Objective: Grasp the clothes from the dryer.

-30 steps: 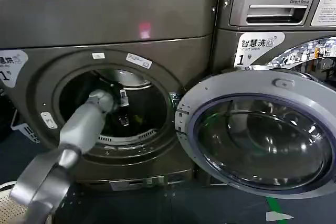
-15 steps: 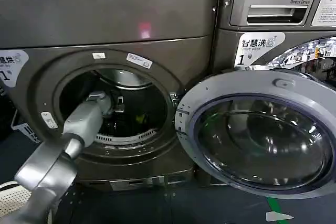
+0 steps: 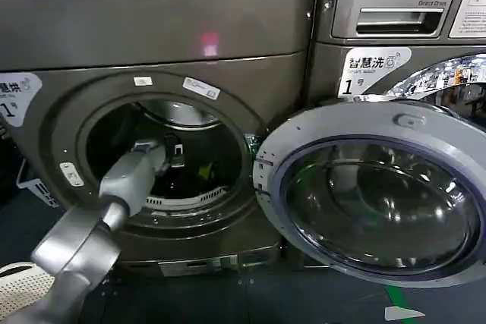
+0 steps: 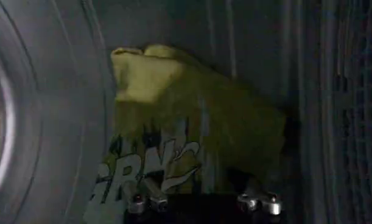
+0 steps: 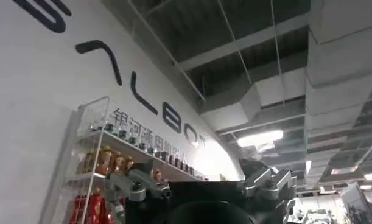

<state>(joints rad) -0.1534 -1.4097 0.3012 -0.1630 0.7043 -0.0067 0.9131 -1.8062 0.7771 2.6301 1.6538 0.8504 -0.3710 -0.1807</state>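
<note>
Left arm (image 3: 114, 202): smooth silver-grey tubular links, wider rounded segment near the camera, narrowing through a paler collar to a slimmer forearm; dark black gripper (image 3: 173, 154) hardware at its far end. Left wrist view: black gripper base with small bright metal screws or studs (image 4: 143, 202) along its edge. Right gripper (image 5: 201, 198): black body, grey metal brackets, round bolt heads on both sides.

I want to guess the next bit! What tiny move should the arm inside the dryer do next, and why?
Probably ease the left gripper a little farther in, then close. It sits inside the dryer with fingers apart, and the clothes lie just ahead on the drum wall, not yet between the fingers.
</note>
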